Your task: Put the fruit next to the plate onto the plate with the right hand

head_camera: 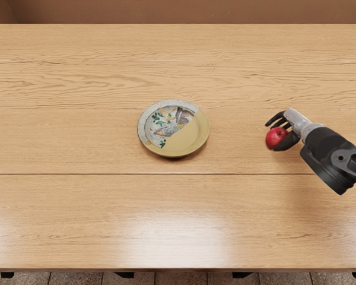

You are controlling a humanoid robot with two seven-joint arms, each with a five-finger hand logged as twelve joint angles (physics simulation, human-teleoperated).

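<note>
One arm alone shows in the head view. Nearest, under the front edge of the wooden table [166,219], runs a thin strip of tiled floor [77,278] with a few small dark blocks [124,275] tucked beneath the tabletop. The near half of the table carries a pale sheen, and a straight seam [107,173] between planks crosses it from side to side. Just beyond that seam, the right arm [335,157] comes in from the right edge, a dark, bulky forearm slanting up and leftward to a lighter grey wrist. At its end the right hand [288,130] is closed around the fruit [275,138], a small, round, red piece. The dark fingers [277,118] curl over its top, and another digit hooks under it on the near side, so the fruit sits clamped in the grasp with its left face showing. Whether it rests on the wood or hangs just above cannot be told from this angle. The plate [193,139] lies well apart from the hand, to its left, near the middle of the table. It is round, half mustard yellow and half pale with a leafy painted pattern, and nothing lies on it. Farther back, the boards run to the far edge, where a brown wall [178,10] rises.
</note>
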